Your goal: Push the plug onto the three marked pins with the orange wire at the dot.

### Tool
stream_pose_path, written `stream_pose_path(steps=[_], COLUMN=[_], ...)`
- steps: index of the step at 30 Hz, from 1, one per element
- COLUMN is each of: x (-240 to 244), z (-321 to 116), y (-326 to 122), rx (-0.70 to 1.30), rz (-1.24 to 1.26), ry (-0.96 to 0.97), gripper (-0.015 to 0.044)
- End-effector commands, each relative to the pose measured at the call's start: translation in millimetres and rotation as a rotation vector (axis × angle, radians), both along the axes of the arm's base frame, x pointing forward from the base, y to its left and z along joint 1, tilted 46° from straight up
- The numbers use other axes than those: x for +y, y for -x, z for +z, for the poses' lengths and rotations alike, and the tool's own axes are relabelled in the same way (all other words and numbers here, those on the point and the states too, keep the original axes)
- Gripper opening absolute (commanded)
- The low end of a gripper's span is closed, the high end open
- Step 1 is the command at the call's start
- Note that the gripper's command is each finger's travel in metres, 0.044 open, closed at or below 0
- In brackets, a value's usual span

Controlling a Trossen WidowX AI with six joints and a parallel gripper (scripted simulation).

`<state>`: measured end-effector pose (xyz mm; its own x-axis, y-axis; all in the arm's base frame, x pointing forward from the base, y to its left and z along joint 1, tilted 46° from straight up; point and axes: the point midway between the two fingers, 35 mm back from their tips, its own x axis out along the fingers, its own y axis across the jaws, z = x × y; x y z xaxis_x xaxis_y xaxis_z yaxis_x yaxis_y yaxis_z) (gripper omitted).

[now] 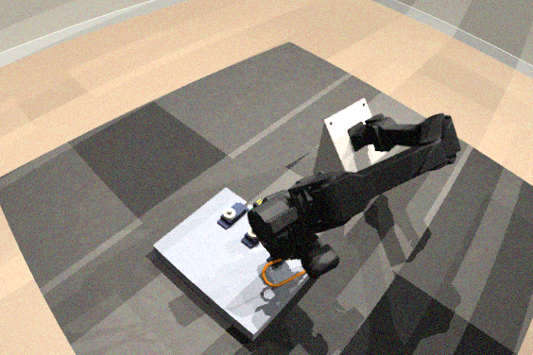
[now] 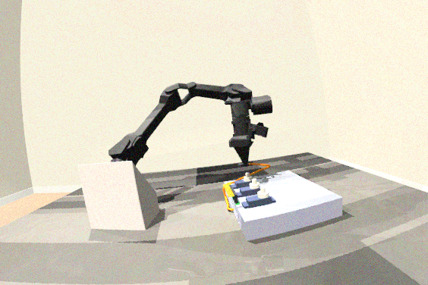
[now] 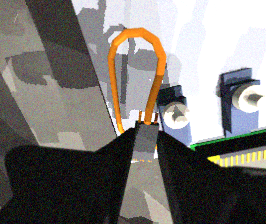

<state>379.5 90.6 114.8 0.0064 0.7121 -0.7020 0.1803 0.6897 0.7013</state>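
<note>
My gripper (image 2: 245,163) (image 3: 145,134) is shut on the dark flat plug (image 3: 147,134), held above the holder; the arm hides the fingertips in the top view. The orange lead (image 1: 275,285) (image 2: 269,166) (image 3: 136,32) leaves the plug's far end and loops back. The white holder (image 1: 198,259) (image 2: 292,214) (image 3: 204,25) carries dark blue servos with pale horns. A row of yellow pins (image 2: 229,190) (image 3: 249,158) lies along its near edge, right of the plug in the wrist view. The plug is clear of the pins. The coloured band, its dot and the plug's holes cannot be made out.
Servos (image 1: 232,215) (image 2: 259,201) (image 3: 241,107) stand close to the pin row. The yellow at the holder's pin side is the row of pins. The arm's pale base block (image 1: 336,131) (image 2: 111,196) stands beyond that side.
</note>
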Motion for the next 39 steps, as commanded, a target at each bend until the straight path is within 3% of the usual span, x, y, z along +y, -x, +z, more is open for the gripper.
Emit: stream_pose_path(steps=[1, 39], x=[-7.0, -45.3], z=[-2.4, -36.0], y=[6.0, 66.8], rx=[0.098, 1.031], rz=[-0.103, -1.030], ry=[0.001, -0.002], gripper=[0.0000, 0.0000])
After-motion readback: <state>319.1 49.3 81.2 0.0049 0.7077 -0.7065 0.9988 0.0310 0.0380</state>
